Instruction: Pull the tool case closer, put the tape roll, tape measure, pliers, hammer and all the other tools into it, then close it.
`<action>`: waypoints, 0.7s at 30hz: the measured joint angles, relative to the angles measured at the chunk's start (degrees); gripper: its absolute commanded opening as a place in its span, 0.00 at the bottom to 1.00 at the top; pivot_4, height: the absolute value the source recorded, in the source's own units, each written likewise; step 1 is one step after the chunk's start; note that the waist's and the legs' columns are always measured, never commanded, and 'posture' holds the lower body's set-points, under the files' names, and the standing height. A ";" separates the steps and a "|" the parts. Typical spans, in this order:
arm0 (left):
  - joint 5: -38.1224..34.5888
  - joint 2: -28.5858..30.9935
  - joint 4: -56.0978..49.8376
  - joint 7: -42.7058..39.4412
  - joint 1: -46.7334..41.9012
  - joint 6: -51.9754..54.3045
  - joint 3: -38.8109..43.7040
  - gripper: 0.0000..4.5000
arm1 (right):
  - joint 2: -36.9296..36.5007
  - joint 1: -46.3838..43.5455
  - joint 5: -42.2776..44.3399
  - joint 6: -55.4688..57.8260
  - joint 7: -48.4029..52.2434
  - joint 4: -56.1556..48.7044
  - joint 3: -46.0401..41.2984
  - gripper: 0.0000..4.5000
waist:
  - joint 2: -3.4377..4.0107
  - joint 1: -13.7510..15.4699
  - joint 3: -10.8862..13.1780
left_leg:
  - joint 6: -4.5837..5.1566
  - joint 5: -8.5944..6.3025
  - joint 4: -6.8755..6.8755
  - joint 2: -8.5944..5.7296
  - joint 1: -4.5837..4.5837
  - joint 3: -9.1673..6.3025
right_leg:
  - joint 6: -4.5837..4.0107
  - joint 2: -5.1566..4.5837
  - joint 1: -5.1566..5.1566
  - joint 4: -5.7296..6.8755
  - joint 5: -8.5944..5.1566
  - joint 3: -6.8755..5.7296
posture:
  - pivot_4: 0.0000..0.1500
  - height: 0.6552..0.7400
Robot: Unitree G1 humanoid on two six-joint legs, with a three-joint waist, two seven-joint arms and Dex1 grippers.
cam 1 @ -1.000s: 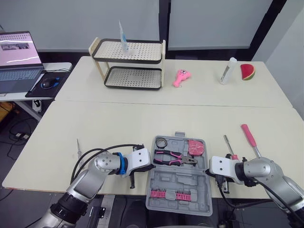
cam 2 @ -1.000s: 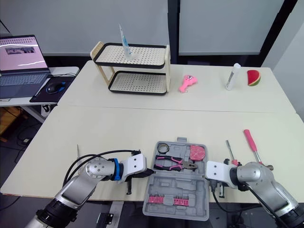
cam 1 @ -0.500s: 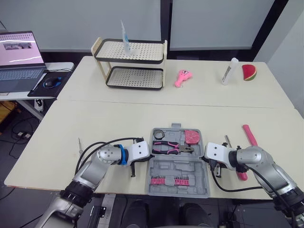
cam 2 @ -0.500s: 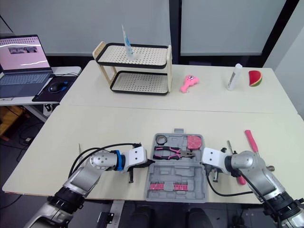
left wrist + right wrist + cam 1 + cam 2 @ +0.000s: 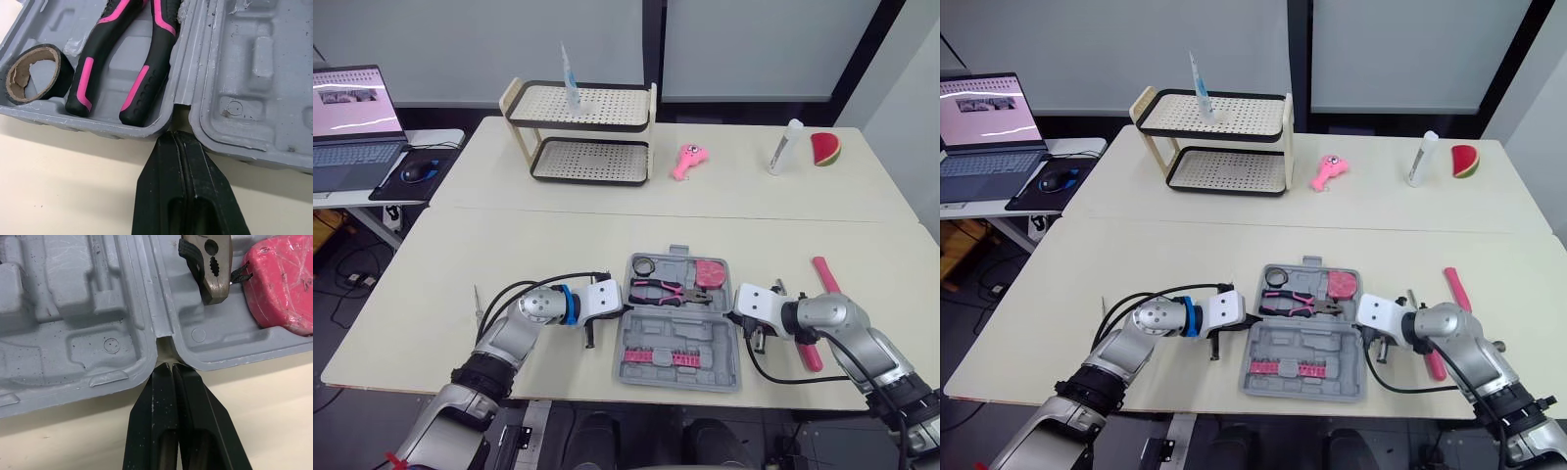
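The grey tool case lies open near the table's front edge. Its far half holds the black tape roll, the pink-and-black pliers and the pink tape measure. A strip of pink bits sits in the near half. My left gripper is shut, its tips at the case's left hinge notch. At the right hinge notch my right gripper is shut too. The pink-handled hammer lies right of the case, with a pink-handled screwdriver partly under my right arm.
A thin metal tool lies on the table at the left. A two-tier rack, a pink toy, a white bottle and a watermelon slice stand on the far table.
Both grippers have pushed the open case away from the front edge, further onto the table. The case no longer overhangs the edge.
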 measured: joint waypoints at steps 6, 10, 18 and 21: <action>0.72 -0.61 0.66 0.11 -0.25 -0.63 0.06 0.00 | 0.25 -0.07 -0.91 -0.85 -1.13 0.40 -0.04 0.00 | 0.01 0.00 0.00 | -0.01 0.01 0.00 0.01 0.00 0.01 | 0.00 -0.01 0.00 0.01 0.00 0.01 | 1.00 1.00; 0.95 -0.65 0.60 0.07 -0.26 -0.62 0.10 0.00 | 0.52 -0.07 -1.09 -1.17 -1.75 0.74 -0.16 0.00 | 0.01 0.00 0.00 | -0.01 0.01 0.00 0.01 0.00 0.01 | 0.00 -0.01 0.00 0.01 0.00 0.00 | 1.00 1.00; 2.11 -1.45 2.52 0.42 -1.73 -1.61 0.11 0.00 | 1.05 -1.20 -1.46 -1.53 -2.58 2.38 -0.24 0.00 | 0.01 0.00 -0.01 | -0.01 0.01 0.00 0.00 0.02 0.02 | 0.00 -0.01 0.01 0.00 0.00 0.00 | 1.00 1.00; 2.88 -1.95 3.78 1.28 -2.55 -2.60 0.09 0.00 | 1.22 -1.72 -1.50 -1.54 -3.08 3.10 -0.26 0.00 | 0.01 0.01 -0.01 | -0.01 0.01 0.00 0.00 0.02 0.02 | 0.00 -0.01 0.01 0.00 0.00 0.00 | 1.00 1.00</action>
